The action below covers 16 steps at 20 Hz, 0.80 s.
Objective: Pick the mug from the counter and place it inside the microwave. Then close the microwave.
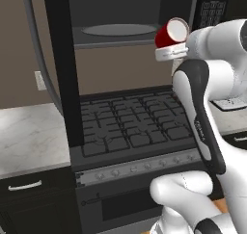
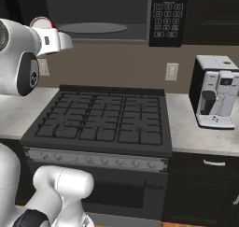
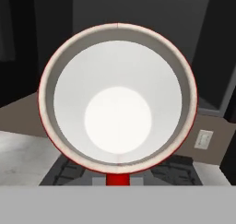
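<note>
A: On the left we see the marbled counter (image 1: 29,136), white-grey stone over dark cabinets with a silver drawer handle (image 1: 24,185). Beside it sits the black gas stove (image 2: 100,121), its grates a matte grid, round knobs along the steel front strip.

B: Above the stove we find the microwave (image 2: 107,16), its door (image 1: 60,64) swung open and hanging down past the stove's left edge. Inside lies the grey round turntable plate (image 1: 118,30). The keypad (image 2: 166,11) shows white-outlined buttons. Further right stands a white-and-black coffee machine (image 2: 214,93) on the counter, near a wall outlet (image 2: 172,72).

A: And the mug (image 1: 171,33)?

B: We see it held up in the air, tipped on its side, just in front of the microwave opening's right end. It is glossy red outside, smooth white inside, with a round rim.

A: The gripper (image 1: 171,51) is clamped on the mug; from the hand camera we look straight into its bowl.
</note>
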### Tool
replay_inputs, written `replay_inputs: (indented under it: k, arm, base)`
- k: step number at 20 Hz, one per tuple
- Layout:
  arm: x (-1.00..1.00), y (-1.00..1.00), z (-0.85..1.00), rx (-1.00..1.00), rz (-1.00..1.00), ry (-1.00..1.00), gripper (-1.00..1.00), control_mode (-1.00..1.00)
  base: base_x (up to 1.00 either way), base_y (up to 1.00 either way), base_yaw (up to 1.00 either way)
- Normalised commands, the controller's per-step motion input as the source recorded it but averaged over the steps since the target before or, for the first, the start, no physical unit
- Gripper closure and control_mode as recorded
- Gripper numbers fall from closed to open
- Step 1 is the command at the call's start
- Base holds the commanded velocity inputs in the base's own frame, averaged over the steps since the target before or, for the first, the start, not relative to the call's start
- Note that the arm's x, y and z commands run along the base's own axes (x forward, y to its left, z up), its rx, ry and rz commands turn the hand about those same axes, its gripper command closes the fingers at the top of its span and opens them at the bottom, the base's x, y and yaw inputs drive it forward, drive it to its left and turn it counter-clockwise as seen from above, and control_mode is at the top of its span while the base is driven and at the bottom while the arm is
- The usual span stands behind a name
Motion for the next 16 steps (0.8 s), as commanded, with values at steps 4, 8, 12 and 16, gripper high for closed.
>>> replay_inputs:
  k: [4,8,12,16]
  arm:
    - [0.38,0.0,0.11,0.0,0.0,-0.05,1.0,-1.0]
    - [0.31,0.0,0.08,0.0,0.0,0.0,1.0,-1.0]
    - [0.28,0.0,0.3,0.0,0.0,0.03,1.0,-1.0]
    - [0.37,0.0,0.35,0.0,0.0,0.1,1.0,-1.0]
  base:
    - [0.0,0.0,0.0]
    - [0.0,0.0,0.0]
    - [0.0,0.0,0.0]
    - [0.0,0.0,0.0]
